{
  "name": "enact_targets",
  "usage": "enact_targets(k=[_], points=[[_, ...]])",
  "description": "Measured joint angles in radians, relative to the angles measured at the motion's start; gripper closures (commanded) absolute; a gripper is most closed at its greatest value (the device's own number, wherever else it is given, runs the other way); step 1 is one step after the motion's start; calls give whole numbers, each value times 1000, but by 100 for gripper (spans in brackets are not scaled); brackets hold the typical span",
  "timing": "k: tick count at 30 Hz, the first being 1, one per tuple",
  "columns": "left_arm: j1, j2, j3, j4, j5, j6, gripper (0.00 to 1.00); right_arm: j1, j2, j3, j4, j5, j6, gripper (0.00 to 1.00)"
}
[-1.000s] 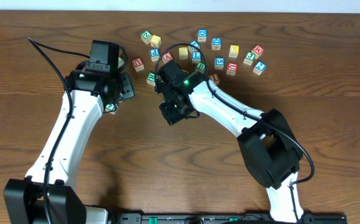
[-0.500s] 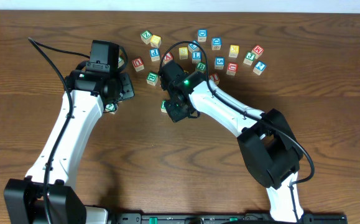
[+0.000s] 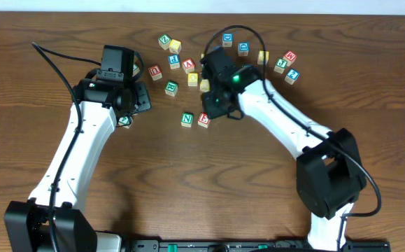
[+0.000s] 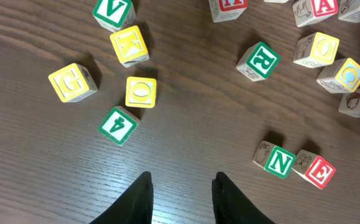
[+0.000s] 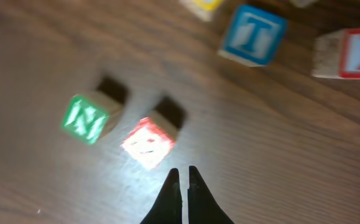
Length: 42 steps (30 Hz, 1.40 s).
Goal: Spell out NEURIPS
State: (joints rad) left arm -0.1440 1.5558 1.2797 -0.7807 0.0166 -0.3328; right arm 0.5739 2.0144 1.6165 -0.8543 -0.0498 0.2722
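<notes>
N block and E block sit side by side mid-tabletop: two of seven placed. Other five not yet placed. Right hand pinched shut, empty; left hand narrowly parted, empty.

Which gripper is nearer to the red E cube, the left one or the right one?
Right. The right gripper, shut, is close beside the E cube. The left gripper, open and empty, is farther off, with the N cube lying between it and the E cube.

Green N cube sits beside red E cube.
</notes>
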Motion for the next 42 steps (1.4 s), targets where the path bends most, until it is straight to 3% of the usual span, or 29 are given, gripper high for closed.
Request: enact_targets(k=[13, 42], points=[[0, 0, 0, 0, 0, 0, 69, -26, 41, -141, 153, -54, 86, 98], [0, 0, 0, 3, 0, 0, 69, 5, 92, -143, 301, -142, 125, 96]])
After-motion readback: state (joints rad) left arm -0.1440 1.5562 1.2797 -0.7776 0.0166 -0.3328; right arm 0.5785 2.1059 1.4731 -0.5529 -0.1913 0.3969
